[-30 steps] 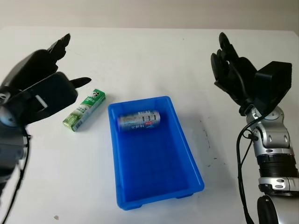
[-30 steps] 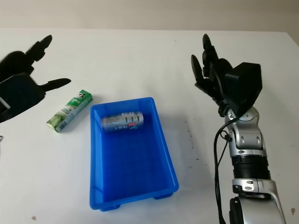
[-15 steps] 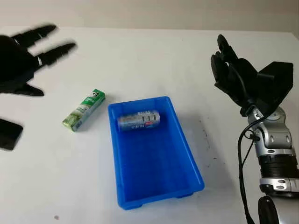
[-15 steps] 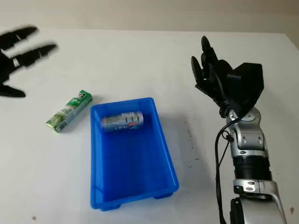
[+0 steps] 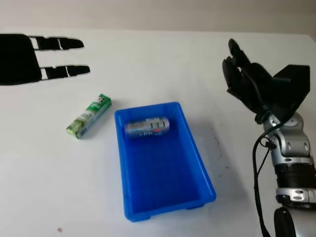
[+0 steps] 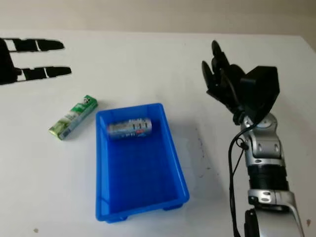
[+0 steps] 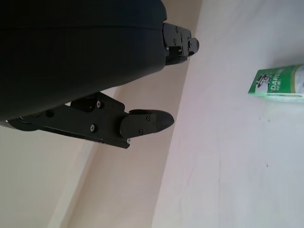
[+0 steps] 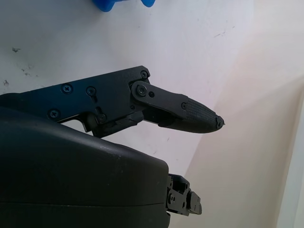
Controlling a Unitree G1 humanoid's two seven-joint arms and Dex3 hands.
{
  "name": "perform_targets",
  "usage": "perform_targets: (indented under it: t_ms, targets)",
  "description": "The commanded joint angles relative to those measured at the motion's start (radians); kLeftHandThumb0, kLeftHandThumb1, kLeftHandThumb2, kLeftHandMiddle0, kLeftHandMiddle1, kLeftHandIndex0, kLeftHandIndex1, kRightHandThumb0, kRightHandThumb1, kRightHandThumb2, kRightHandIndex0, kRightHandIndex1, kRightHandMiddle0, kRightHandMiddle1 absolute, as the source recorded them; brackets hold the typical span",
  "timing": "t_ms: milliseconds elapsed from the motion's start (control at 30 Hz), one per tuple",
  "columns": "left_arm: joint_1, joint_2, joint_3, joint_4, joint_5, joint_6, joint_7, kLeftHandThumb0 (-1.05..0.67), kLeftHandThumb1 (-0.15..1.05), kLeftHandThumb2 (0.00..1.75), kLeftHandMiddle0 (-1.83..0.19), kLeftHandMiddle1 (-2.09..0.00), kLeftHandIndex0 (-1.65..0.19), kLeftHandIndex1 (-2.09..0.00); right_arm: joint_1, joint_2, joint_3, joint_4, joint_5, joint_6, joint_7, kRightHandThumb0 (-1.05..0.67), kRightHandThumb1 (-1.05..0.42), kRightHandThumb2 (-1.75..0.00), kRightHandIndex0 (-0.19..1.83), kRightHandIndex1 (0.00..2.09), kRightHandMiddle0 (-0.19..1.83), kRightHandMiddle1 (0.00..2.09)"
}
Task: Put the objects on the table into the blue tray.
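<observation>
A blue tray (image 5: 197,163) sits mid-table with a silver can (image 5: 147,127) lying on its side at its far end. A green and white toothpaste box (image 5: 89,116) lies on the table just left of the tray; its end shows in the left wrist view as the green box (image 7: 278,83). My left hand (image 5: 54,57) is open, raised above the far left of the table, beyond the box and apart from it. My right hand (image 5: 244,79) is open, held up right of the tray, holding nothing.
The white table (image 5: 163,64) runs back to a pale wall. A few dark specks mark the surface right of the tray (image 5: 217,143). A blue corner of the tray (image 8: 121,4) shows in the right wrist view.
My left hand has turned largely in place, fingers now pointing right. The right hand, tray, can and box stayed put.
</observation>
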Motion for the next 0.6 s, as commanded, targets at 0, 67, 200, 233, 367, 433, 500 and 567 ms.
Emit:
perform_targets:
  t_ms: [0, 67, 200, 233, 367, 433, 500, 567]
  targets:
    - [-0.073, -0.030, -0.069, 0.058, 0.005, 0.016, 0.026, -0.11, 1.05, 0.44, -0.02, -0.05, 0.02, -0.06, 0.008, 0.001, -0.005, 0.002, 0.003, -0.011, -0.003, -0.55, -1.05, -0.68, -0.19, 0.00, -0.19, 0.00]
    - [-0.099, -0.061, -0.107, 0.091, 0.004, 0.009, 0.045, -0.10, 1.05, 0.42, -0.03, -0.06, 0.01, -0.06, 0.009, 0.004, -0.002, 0.004, 0.000, -0.014, -0.007, -0.55, -1.05, -0.69, -0.19, 0.00, -0.19, 0.00]
    - [-0.128, -0.122, -0.176, 0.131, -0.001, 0.028, 0.049, -0.12, 1.05, 0.39, -0.02, -0.05, 0.00, -0.07, 0.011, 0.006, -0.004, 0.012, 0.003, -0.026, -0.006, -0.56, -1.05, -0.70, -0.19, 0.00, -0.19, 0.00]
    - [-0.131, -0.136, -0.189, 0.138, -0.006, 0.032, 0.050, -0.12, 1.05, 0.38, -0.01, -0.05, -0.01, -0.07, 0.011, 0.006, -0.006, 0.017, 0.004, -0.029, -0.005, -0.56, -1.05, -0.70, -0.19, 0.00, -0.19, 0.00]
    - [-0.142, -0.189, -0.243, 0.160, -0.025, 0.005, 0.056, -0.15, 1.05, 0.33, -0.03, -0.06, -0.03, -0.09, 0.008, 0.003, -0.013, 0.035, 0.011, -0.040, 0.003, -0.58, -1.05, -0.67, -0.19, 0.00, -0.19, 0.00]
    - [-0.132, -0.212, -0.264, 0.172, -0.040, 0.000, 0.049, -0.23, 1.05, 0.33, -0.04, -0.06, -0.02, -0.08, 0.009, 0.004, -0.016, 0.035, 0.015, -0.035, 0.000, -0.58, -1.05, -0.66, -0.19, 0.00, -0.19, 0.00]
    - [-0.126, -0.231, -0.289, 0.180, -0.048, -0.016, 0.028, -0.18, 1.05, 0.38, -0.02, -0.05, 0.03, -0.05, 0.015, 0.002, -0.016, 0.028, 0.016, -0.034, -0.002, -0.58, -1.05, -0.66, -0.19, 0.00, -0.19, 0.00]
    - [-0.120, -0.245, -0.316, 0.186, -0.054, -0.029, 0.019, -0.15, 1.05, 0.43, 0.00, -0.04, 0.05, -0.04, 0.021, 0.001, -0.018, 0.019, 0.017, -0.030, -0.007, -0.58, -1.05, -0.65, -0.19, 0.00, -0.19, 0.00]
